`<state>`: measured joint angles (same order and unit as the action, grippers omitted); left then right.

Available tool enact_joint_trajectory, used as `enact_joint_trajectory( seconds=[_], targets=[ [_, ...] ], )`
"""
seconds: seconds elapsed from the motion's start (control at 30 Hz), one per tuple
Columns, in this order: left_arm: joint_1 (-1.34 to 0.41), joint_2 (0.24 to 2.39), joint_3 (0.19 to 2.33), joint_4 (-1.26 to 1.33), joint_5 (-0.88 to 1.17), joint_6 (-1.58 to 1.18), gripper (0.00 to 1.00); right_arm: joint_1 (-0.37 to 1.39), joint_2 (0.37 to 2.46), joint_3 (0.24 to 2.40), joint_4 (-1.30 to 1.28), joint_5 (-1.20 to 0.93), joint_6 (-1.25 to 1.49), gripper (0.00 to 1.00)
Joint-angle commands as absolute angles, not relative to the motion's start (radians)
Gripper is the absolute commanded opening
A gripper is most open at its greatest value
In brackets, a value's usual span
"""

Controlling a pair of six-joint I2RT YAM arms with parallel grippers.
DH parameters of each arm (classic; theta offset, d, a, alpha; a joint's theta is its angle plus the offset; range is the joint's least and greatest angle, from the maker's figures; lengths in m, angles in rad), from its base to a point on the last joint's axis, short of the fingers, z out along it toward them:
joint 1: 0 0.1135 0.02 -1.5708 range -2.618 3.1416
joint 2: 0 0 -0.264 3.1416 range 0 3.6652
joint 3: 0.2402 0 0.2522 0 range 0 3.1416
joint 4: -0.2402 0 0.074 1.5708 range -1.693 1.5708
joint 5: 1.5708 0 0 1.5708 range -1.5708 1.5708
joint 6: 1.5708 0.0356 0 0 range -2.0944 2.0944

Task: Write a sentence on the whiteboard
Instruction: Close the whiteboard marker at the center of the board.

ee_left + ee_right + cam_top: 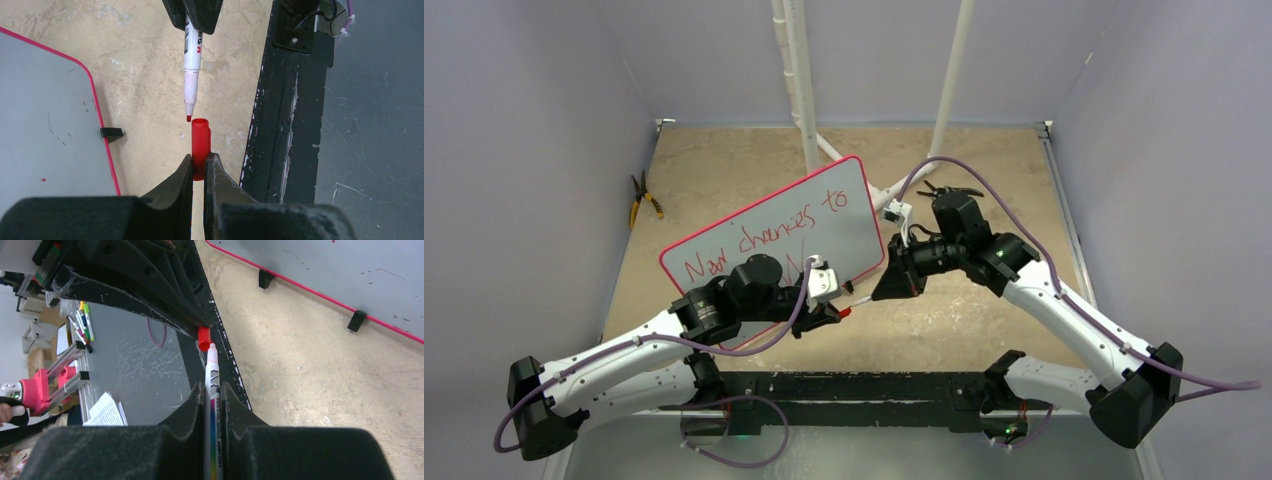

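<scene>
The whiteboard [814, 215] with a thin red rim lies tilted mid-table. The sentence [764, 235] in red shows "New chances to"; my left arm hides the rest. My left gripper [836, 312] is shut on a red marker cap [200, 142], held just off the board's near edge. My right gripper [887, 283] is shut on a white marker [212, 390], whose red tip [188, 118] sits just at the cap's open mouth. The board's corner shows in the left wrist view [45, 115] and its edge in the right wrist view [320, 265].
Yellow-handled pliers [642, 197] lie at the far left of the table. White poles [799, 75] rise behind the board. The black base rail [864, 385] runs along the near edge. Black feet [357, 320] stick out under the board's rim.
</scene>
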<state>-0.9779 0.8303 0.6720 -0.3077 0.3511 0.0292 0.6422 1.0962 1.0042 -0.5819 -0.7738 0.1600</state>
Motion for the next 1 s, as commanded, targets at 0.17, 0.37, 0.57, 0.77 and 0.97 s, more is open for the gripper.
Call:
enact_joint_trajectory(
  seconds=[0.17,0.37,0.57,0.77,0.97],
  targets=[
    [-0.983,0.843,0.675,-0.277,0.339,0.024,0.00,0.643,1.102,1.032,-0.560,-0.822,0.133,0.00],
    [-0.984,0.849,0.680,-0.282,0.327,0.020,0.00,0.643,1.089,1.030,-0.560,-0.836,0.133,0.00],
    [-0.984,0.836,0.675,-0.281,0.322,0.017,0.00,0.643,1.086,1.019,-0.558,-0.829,0.135,0.00],
    [-0.983,0.827,0.675,-0.281,0.320,0.016,0.00,0.643,1.079,1.021,-0.561,-0.814,0.139,0.00],
    [-0.983,0.811,0.671,-0.276,0.330,0.017,0.00,0.643,1.081,1.022,-0.561,-0.806,0.140,0.00]
  ],
)
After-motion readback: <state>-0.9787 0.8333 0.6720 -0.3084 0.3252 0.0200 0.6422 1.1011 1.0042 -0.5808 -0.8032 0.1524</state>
